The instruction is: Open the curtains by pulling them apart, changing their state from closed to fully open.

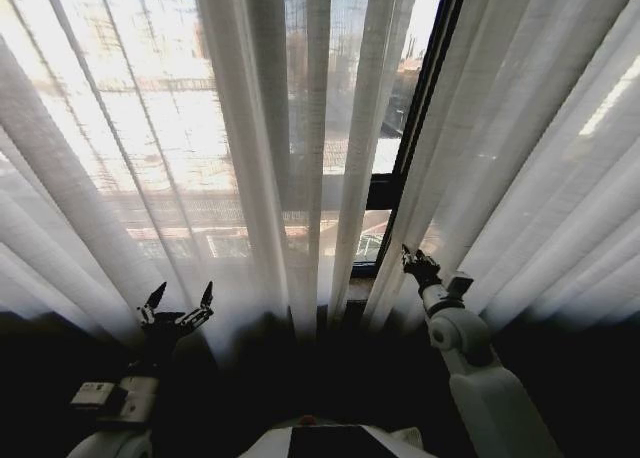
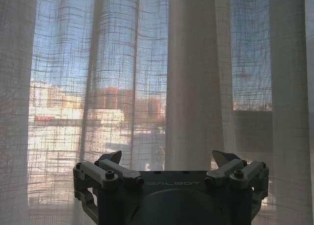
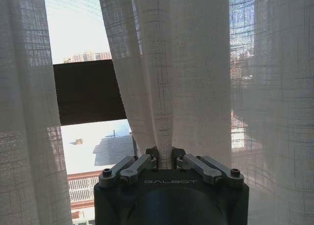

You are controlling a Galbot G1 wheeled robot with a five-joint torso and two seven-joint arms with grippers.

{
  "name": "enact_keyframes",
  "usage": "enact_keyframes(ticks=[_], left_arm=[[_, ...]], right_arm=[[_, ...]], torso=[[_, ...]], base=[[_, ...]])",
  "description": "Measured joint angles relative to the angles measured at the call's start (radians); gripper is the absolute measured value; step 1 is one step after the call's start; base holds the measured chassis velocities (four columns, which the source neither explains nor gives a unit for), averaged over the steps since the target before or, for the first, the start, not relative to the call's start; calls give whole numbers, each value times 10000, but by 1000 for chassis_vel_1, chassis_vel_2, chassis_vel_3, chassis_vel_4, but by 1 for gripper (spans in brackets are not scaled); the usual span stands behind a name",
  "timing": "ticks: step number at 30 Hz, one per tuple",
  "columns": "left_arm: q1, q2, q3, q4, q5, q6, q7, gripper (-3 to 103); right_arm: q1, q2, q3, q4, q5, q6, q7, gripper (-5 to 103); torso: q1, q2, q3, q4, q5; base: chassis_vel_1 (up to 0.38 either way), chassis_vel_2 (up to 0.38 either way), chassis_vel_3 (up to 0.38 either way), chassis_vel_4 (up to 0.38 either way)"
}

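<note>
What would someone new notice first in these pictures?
The tall sheer white curtains across the bright window, with a narrow gap right of centre baring the black window frame. At that gap, the right hand is closing on a fold of the right panel. The left hand sits low on the left, open, just short of the fabric.
</note>
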Motion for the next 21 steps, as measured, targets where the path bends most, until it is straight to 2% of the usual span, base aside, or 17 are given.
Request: enact_keyframes(ticks=[1,4,5,21], left_arm=[[-7,-7,0,0,0,0,1,100],[-12,-25,12,4,0,-2,4,100],[-13,-31,17,7,0,-4,5,100],[-19,-5,5,-51,-14,-23,18,100]], right_arm=[[-6,2,-5,25,0,2,-7,9],[-10,13,-20,37,0,5,-14,9],[-11,17,-25,39,0,6,-15,2],[-207,4,-12,375,17,-34,-286,0]], torso=[[0,0,0,0,0],[0,0,0,0,0],[0,0,0,0,0],[0,0,0,0,0]], base=[[0,0,0,0],[0,0,0,0],[0,0,0,0],[0,0,0,0]])
